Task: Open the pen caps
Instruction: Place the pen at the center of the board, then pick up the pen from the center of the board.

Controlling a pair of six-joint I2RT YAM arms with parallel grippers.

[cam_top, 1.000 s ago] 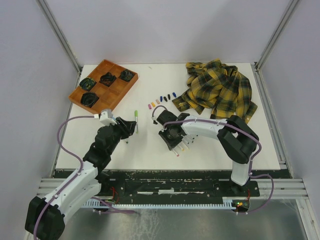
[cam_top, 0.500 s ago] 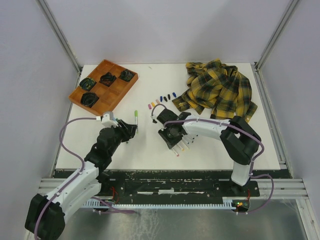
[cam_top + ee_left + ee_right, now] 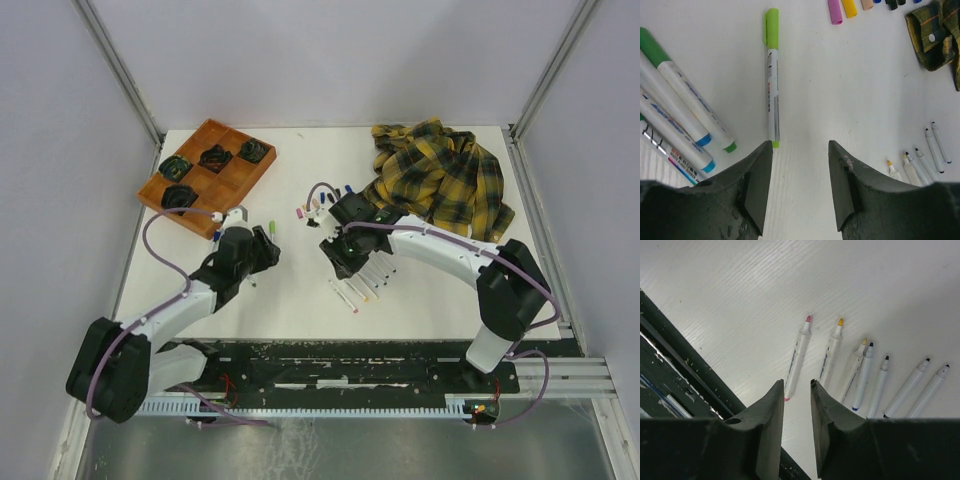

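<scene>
White, ribbed tabletop [image 3: 300,160] fills the floor of the cell. Pale, plain walls [image 3: 330,60] box it in, and metal frame posts [image 3: 120,70] slant up at the far corners. On the far left sits an orange compartment tray [image 3: 238,185] with dark coiled items [image 3: 215,157] in four of its cells. On the far right a yellow plaid shirt [image 3: 440,180] lies crumpled.

Now the pen caps [image 3: 305,210]: the loose ones lie on the table in a slanting row between tray and shirt, with the right arm over part of it. In the left wrist view the pink cap [image 3: 835,11] and yellow cap [image 3: 850,7] lie side by side, each lengthwise away from the camera.

One green cap [image 3: 771,27] sits on its marker [image 3: 772,75]. That marker's long axis runs straight away from the left gripper [image 3: 800,150], cap at the far end. The jaws stand well apart with only bare table between them.

The right gripper [image 3: 796,390] hangs above the uncapped markers [image 3: 862,375]. They lie in a fan, tips pointing the same way. Its jaws leave a narrow gap and hold nothing.
</scene>
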